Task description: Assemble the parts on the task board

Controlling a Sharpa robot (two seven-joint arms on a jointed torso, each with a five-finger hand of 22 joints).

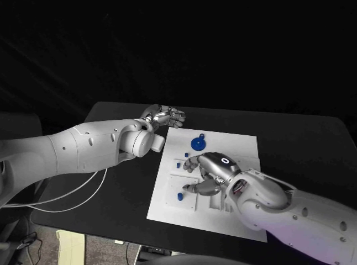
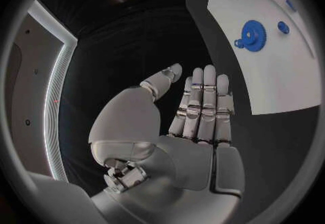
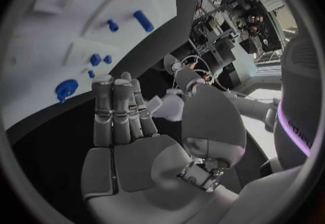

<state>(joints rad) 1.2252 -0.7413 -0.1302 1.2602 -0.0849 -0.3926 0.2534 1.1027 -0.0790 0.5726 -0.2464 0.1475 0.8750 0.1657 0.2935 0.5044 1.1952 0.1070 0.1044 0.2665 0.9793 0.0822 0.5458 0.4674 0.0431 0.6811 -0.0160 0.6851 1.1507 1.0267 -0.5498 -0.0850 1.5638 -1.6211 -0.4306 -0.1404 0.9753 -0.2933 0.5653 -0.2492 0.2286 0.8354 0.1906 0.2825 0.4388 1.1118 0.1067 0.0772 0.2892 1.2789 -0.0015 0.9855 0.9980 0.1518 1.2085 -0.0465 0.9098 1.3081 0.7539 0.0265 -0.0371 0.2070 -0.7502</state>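
Black table [image 1: 306,143]; task board [image 1: 234,143]; right hand [image 1: 208,172] above.

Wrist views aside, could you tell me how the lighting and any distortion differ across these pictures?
Head view: the white board is bright against a dark table and black background, edges straight. Left wrist view: fisheye circle, the board's edges bend, the left hand evenly lit. Right wrist view: same bending, purple glow at the rim.
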